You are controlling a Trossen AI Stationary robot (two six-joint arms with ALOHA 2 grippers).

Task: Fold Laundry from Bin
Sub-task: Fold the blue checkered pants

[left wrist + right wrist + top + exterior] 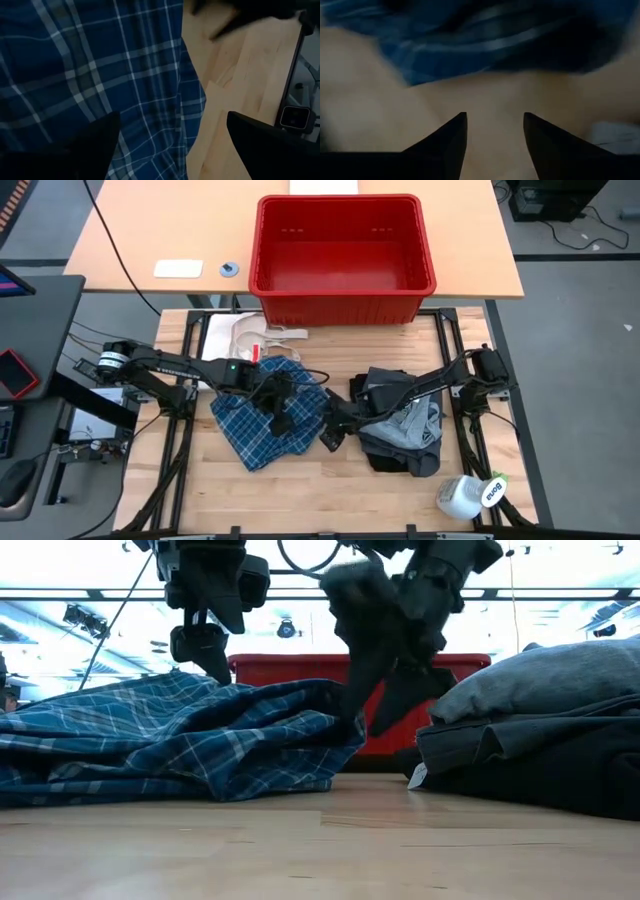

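A blue-and-white plaid shirt (pixel 262 420) lies crumpled on the wooden table, left of centre. My left gripper (pixel 278 408) hangs open just over its middle, fingers spread above the plaid (pixel 100 75). My right gripper (pixel 495 115) stands open at the shirt's right edge (pixel 335 725), slanting down, with bare wood between its fingers. To the right lies a pile of laundry (pixel 405 425), a light grey garment (pixel 560 670) on top of darker ones (pixel 540 765). The red bin (pixel 340 305) stands beyond the table's far edge.
A cream-white cloth (pixel 250 335) lies at the far left of the table by the bin. A white bottle (pixel 468 495) lies on its side near the right front corner. Bare wood (pixel 300 495) shows along the near edge.
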